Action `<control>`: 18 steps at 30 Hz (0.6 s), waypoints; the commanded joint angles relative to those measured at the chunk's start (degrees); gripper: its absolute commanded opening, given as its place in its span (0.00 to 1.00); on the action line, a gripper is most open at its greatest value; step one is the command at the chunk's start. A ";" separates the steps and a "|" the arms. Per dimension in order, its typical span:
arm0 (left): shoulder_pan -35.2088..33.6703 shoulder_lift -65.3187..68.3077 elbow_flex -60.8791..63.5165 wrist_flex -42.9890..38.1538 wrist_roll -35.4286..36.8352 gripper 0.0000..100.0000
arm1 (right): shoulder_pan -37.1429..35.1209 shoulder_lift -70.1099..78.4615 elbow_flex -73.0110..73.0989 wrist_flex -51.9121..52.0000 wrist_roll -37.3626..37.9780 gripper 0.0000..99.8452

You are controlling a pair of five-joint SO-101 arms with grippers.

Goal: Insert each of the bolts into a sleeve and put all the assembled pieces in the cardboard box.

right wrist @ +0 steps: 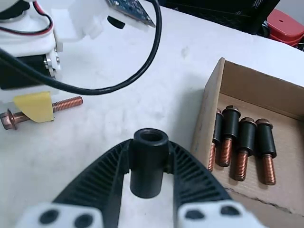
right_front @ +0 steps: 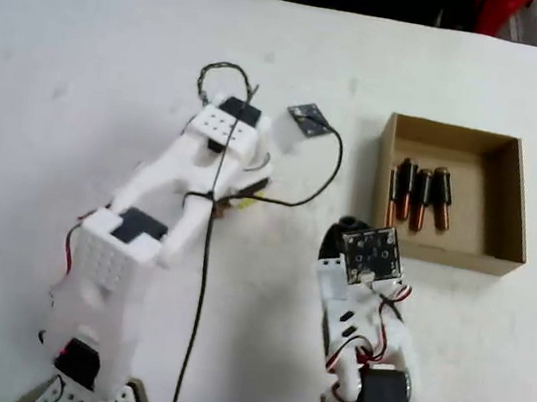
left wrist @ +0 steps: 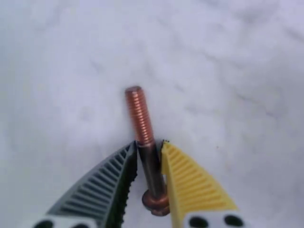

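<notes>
Since each arm has its part in hand, I judge the step to be the mating itself. The white table (right_front: pixel 69 50) gives me wide bare room to the left and beyond the arms. The cardboard box (right_front: pixel 520 198) sits off to the right, with four assembled pieces (right_front: pixel 419 195) lying side by side toward its left wall and free floor beside them. The left gripper (left wrist: pixel 148 144) is clamped on the bolt (left wrist: pixel 141 118) around its smooth shank near the head, and the threaded end sticks out ahead, low over the table. The right gripper (right wrist: pixel 149 145) is closed around the black sleeve (right wrist: pixel 148 166), whose open bore shows clear of the jaws, just beside the box's near left corner. To do this well I would bring the thread tip square to the bore, axes in line, and ease in slowly, since a tilted bolt will likely catch the rim. I would watch the black cable (right_front: pixel 201 282) draped between the arms and keep the right jaws off the box wall.
</notes>
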 commanded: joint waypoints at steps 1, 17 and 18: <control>0.04 0.04 -2.90 0.70 0.53 0.12 | 0.66 -0.84 0.00 -1.36 0.00 0.02; -3.47 0.57 -2.37 8.62 0.44 0.11 | 0.66 -0.84 0.00 -1.27 0.09 0.02; -3.74 0.57 -2.37 9.23 0.44 0.11 | 0.66 -0.84 0.00 -1.27 0.09 0.02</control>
